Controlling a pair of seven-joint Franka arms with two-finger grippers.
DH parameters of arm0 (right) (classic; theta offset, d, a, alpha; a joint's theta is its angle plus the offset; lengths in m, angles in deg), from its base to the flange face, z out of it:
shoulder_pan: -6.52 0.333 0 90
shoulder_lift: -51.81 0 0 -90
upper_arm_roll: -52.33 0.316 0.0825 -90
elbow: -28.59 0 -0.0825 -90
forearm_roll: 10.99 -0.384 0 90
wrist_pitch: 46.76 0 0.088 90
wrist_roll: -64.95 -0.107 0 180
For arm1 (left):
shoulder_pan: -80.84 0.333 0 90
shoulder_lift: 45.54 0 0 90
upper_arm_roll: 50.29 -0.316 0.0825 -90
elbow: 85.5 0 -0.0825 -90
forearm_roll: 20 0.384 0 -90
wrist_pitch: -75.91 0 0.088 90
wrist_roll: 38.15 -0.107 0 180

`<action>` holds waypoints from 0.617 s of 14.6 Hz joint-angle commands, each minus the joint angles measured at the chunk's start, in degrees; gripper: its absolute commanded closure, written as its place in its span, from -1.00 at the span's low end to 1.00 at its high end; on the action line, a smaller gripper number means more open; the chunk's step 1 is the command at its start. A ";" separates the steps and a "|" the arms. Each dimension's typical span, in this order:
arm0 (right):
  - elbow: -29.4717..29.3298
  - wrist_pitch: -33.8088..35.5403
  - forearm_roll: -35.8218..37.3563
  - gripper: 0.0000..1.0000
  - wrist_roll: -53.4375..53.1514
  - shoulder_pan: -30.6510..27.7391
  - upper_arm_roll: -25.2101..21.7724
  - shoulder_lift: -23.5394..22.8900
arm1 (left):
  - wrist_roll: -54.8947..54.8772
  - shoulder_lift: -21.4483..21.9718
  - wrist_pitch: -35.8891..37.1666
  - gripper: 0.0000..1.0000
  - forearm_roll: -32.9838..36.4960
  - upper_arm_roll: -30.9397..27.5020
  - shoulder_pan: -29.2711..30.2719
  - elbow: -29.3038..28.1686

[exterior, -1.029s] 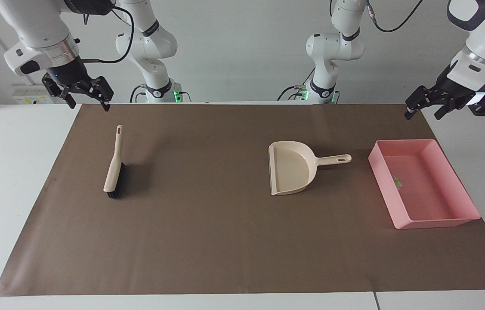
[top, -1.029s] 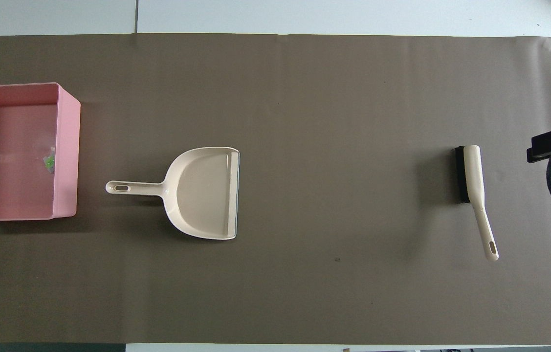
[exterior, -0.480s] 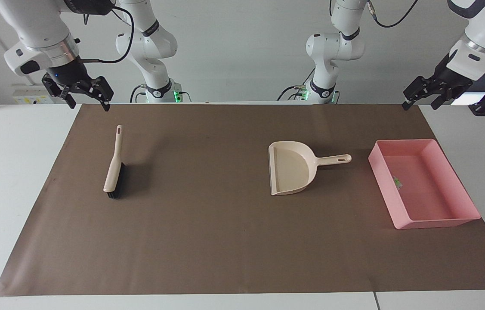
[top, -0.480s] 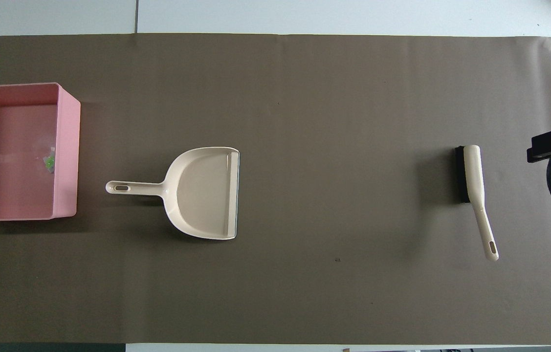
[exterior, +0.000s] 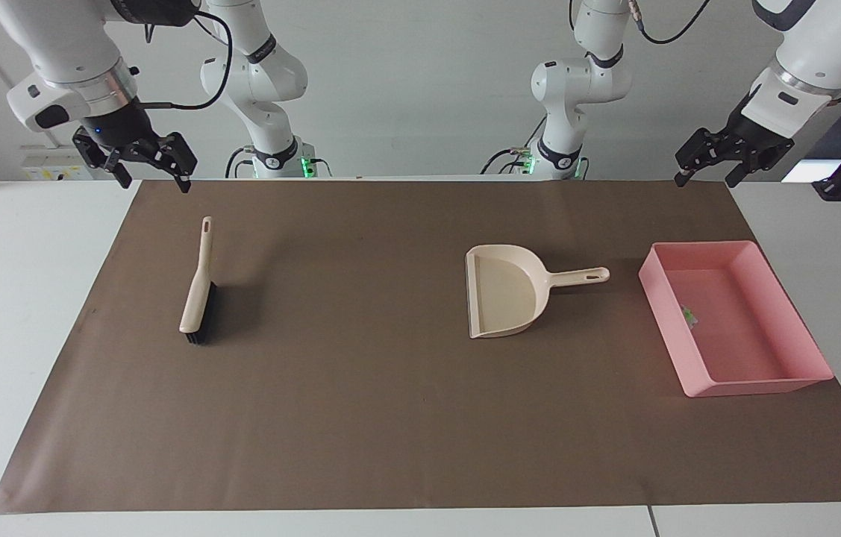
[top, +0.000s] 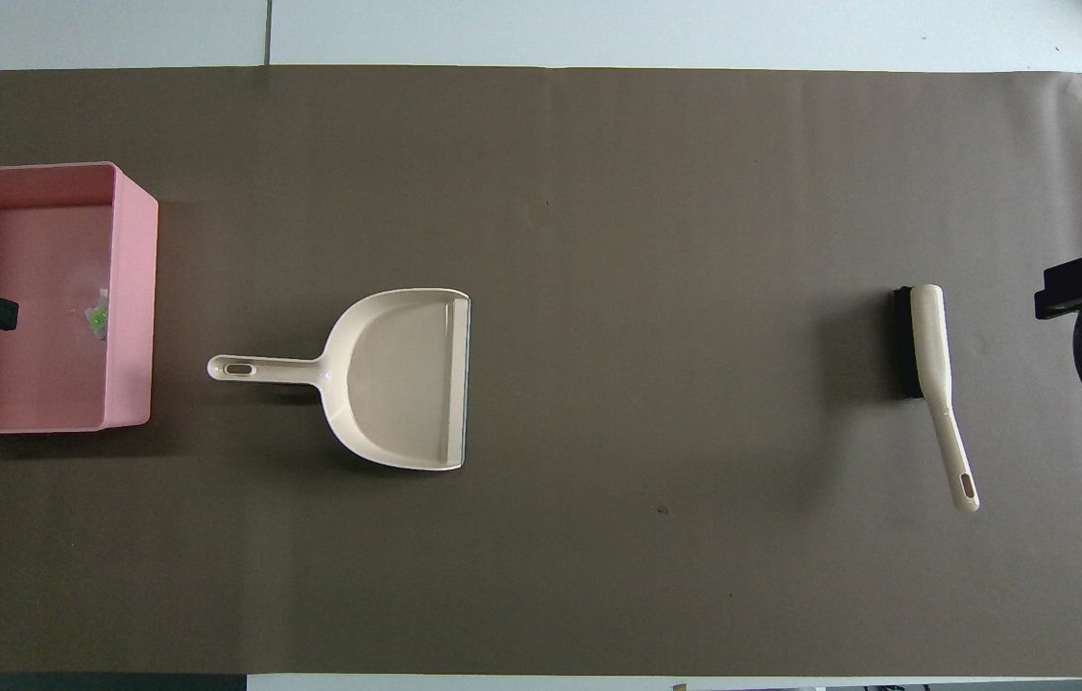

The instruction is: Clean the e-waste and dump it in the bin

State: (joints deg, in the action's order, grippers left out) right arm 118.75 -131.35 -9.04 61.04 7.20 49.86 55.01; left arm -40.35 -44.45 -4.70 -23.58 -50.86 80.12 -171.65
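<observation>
- My left gripper point(exterior: 704, 177) hangs spread, empty; overhead cuts it off.
- My right gripper point(exterior: 151, 179), spread too.
- Bin point(exterior: 763, 385) holds e-waste point(exterior: 689, 315), too small to make out.

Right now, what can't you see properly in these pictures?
- The bits in the pink bin: too small in both views to tell what they are.
- Left gripper: overhead view's edge cuts it off, only a tip shows over the bin.
- Right gripper: overhead view's edge cuts it off.
- Brush bristles: mostly hidden under its handle in both views.
</observation>
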 commanded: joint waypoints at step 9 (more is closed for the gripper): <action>0.98 -0.40 -0.02 -0.98 0.84 -0.06 0.10 0.84 | -0.35 2.16 -1.21 -0.91 3.40 2.06 1.42 -2.10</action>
State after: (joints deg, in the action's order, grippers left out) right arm 118.75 -131.35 -9.04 61.04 7.20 49.86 55.01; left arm -40.41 -43.94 -4.92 -21.27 -49.84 80.60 -171.94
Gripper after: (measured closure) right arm 0.004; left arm 0.040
